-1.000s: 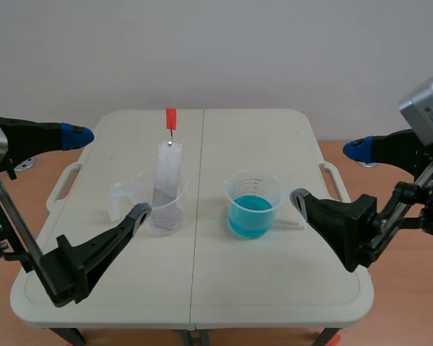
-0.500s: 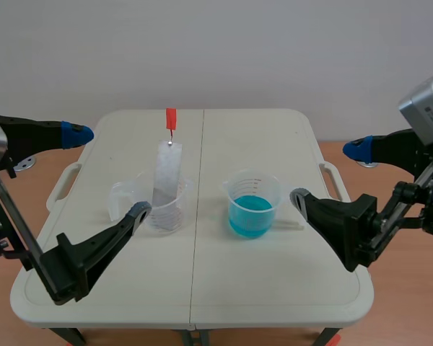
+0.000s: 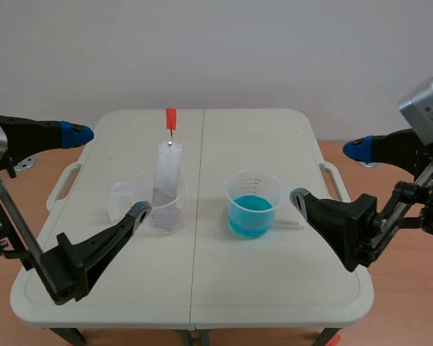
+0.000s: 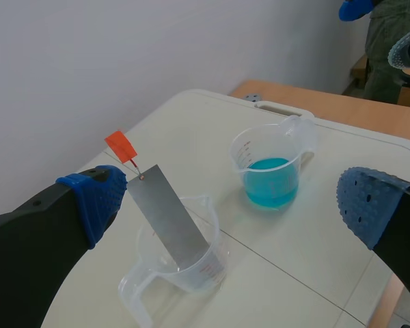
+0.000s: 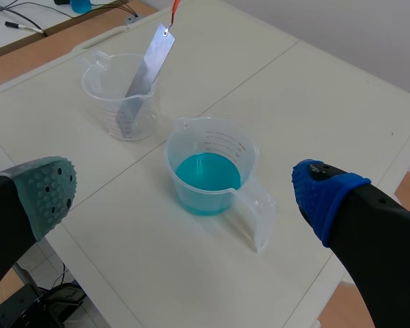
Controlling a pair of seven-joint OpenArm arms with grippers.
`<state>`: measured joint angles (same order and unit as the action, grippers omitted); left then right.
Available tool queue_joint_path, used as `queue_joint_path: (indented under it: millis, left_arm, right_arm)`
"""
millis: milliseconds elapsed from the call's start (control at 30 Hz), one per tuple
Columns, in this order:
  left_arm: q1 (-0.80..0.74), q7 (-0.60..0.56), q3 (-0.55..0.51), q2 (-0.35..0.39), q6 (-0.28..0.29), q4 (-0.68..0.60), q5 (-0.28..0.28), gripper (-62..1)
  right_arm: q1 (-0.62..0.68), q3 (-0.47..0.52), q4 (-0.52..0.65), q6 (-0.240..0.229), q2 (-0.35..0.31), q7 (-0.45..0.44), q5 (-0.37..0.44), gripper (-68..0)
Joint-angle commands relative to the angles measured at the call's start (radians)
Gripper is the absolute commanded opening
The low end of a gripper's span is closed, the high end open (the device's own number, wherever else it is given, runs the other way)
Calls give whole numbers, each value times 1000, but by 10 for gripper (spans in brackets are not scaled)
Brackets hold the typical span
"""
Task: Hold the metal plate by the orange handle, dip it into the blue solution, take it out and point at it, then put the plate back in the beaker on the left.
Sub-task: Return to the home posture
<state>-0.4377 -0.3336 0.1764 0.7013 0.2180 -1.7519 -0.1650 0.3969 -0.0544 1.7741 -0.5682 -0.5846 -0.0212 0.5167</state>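
Note:
A grey metal plate leans upright in the clear beaker left of the table's middle seam, its small orange handle sticking up on a thin wire. To the right stands a second clear beaker partly filled with blue solution. My left gripper hangs open just left of the plate's beaker, touching nothing. My right gripper is open to the right of the blue beaker. From the left wrist, plate, handle and blue beaker lie ahead of the open left gripper. The open right gripper has the blue beaker ahead between its jaws, with the plate beyond.
Both beakers stand on a white folding table with moulded side handles. Wooden floor surrounds it, and a plain wall rises behind. Cables lie on another white tabletop beyond the table.

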Motion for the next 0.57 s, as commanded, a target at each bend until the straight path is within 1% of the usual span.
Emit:
queue_joint_path:
  millis: [0,533]
  left_arm:
    - [0,-13,-5,-3,-1,-24,-10,14]
    - [0,-6,-5,-3,-1,-23,-10,14]
  right_arm:
    - [-11,4,17,0,-2,-15,11,-12]
    - [-12,4,17,0,-2,-15,11,-12]
